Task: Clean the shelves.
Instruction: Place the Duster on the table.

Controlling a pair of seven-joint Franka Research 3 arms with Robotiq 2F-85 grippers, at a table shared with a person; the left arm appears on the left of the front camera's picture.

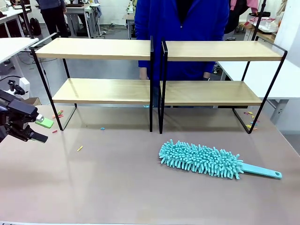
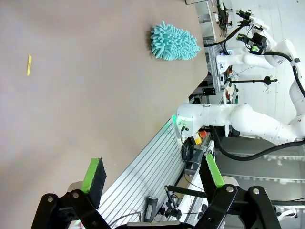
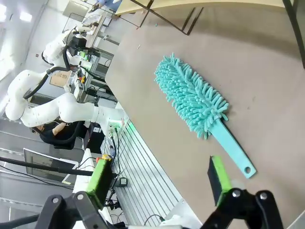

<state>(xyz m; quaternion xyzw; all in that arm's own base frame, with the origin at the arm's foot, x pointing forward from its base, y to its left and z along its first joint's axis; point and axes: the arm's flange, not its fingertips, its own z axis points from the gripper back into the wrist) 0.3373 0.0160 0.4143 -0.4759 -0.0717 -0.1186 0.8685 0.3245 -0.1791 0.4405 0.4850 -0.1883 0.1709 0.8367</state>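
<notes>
- Green-padded fingers (image 2: pixel 94 177) of left gripper (image 2: pixel 155 179) spread wide, empty; right gripper (image 3: pixel 159 177) likewise.
- Fluffy teal microfibre duster (image 1: pixel 201 160) lying before two light-wood, black-framed shelves (image 1: pixel 159 51).
- Small yellow scrap (image 1: pixel 79 148) nearby on grey table (image 1: pixel 117 187).

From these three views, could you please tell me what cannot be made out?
- Small litter on the table, front view: too small to identify.
- Left gripper: cut off by the picture's left edge in the front view.
- Person behind the shelves, front view: hands largely hidden by the boards.
- Duster, left wrist view: handle hidden behind its head.
</notes>
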